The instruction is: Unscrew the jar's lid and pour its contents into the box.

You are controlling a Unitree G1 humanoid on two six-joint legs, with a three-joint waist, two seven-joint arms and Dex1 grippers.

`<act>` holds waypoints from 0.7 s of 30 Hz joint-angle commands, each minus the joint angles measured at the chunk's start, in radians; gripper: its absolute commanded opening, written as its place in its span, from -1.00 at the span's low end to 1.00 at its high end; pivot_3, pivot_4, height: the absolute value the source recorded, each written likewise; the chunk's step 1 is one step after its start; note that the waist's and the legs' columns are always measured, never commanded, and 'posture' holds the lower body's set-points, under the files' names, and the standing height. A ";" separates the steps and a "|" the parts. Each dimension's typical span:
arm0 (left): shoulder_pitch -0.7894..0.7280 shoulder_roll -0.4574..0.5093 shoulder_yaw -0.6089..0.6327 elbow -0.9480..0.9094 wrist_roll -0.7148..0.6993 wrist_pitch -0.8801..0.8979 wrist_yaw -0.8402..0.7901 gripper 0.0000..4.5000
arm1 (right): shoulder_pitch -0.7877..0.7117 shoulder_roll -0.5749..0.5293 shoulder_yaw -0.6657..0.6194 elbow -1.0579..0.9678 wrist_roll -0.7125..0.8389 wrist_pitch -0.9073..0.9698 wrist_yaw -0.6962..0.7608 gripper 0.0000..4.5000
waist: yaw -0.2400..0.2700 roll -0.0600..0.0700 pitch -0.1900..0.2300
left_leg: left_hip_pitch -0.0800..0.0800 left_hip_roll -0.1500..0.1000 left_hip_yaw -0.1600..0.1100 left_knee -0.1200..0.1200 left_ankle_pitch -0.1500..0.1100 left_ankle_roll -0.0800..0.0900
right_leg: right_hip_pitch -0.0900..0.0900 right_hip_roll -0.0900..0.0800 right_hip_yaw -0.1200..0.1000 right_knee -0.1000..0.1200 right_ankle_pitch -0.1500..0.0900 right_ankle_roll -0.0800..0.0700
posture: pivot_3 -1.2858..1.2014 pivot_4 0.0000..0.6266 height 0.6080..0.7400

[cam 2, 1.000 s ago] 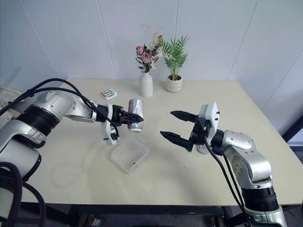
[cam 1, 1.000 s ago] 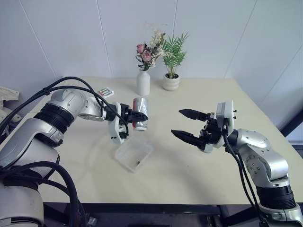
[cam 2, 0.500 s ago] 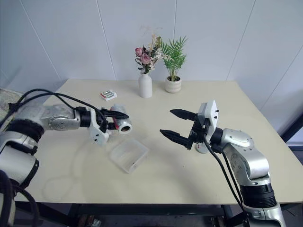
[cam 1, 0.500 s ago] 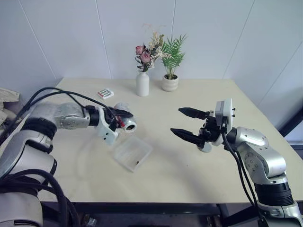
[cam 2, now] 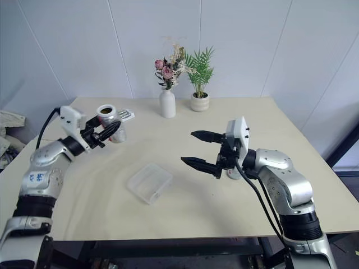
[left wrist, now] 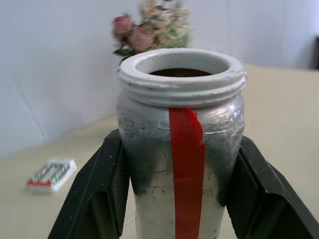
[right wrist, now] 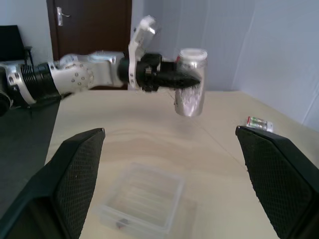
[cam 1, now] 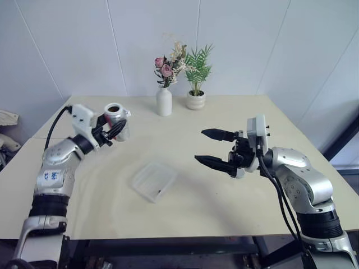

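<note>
Two black fingers of your left end effector (cam 1: pixel 112 130) are clamped on the jar (cam 1: pixel 116 120), which hangs upright and lidless at the upper left of the left eye view, well apart from the box (cam 1: pixel 153 181) lying low in the middle of the table (cam 1: pixel 224 190). The jar was tipped over the box earlier, so setting it down is the step in hand: lower it slowly, keeping it upright until its base rests on the table. Your right end effector (cam 1: pixel 215 148) hangs wide and empty at mid-right; keep it out of the path.

The jar is a silvery, mottled cylinder with a white threaded neck and a red strip down its side, and something dark sits inside. Its smooth rounded wall could slip in the grip as you lower it. The box is clear, shallow, thin plastic, likely light enough to shift if bumped. A few tiny dark bits (cam 1: pixel 160 192) already lie in it.
</note>
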 commanded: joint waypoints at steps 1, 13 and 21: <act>0.024 0.003 0.107 0.003 0.002 -0.031 0.081 -0.02 | -0.026 0.008 0.037 -0.001 -0.032 -0.024 0.014 0.98 | 0.002 -0.001 0.000 | 0.000 0.000 -0.001 0.000 0.000 0.000 | 0.000 0.001 -0.001 0.000 0.000 -0.001 | 0.03 -0.52 1.00; -0.049 0.041 0.183 0.554 0.134 -0.407 0.105 -0.02 | -0.048 0.033 0.069 0.013 -0.075 -0.056 0.017 0.98 | 0.009 -0.003 -0.001 | -0.002 0.000 0.000 -0.002 0.000 0.000 | 0.000 0.000 -0.001 -0.006 0.002 0.001 | 0.03 -0.52 1.00; -0.097 0.029 0.158 0.696 0.177 -0.437 0.080 -0.02 | -0.013 0.026 0.045 -0.042 -0.059 -0.023 -0.022 0.98 | 0.012 -0.003 -0.001 | -0.003 0.000 0.000 -0.003 0.000 0.000 | 0.000 0.000 -0.001 -0.009 0.003 0.001 | 0.03 -0.52 1.00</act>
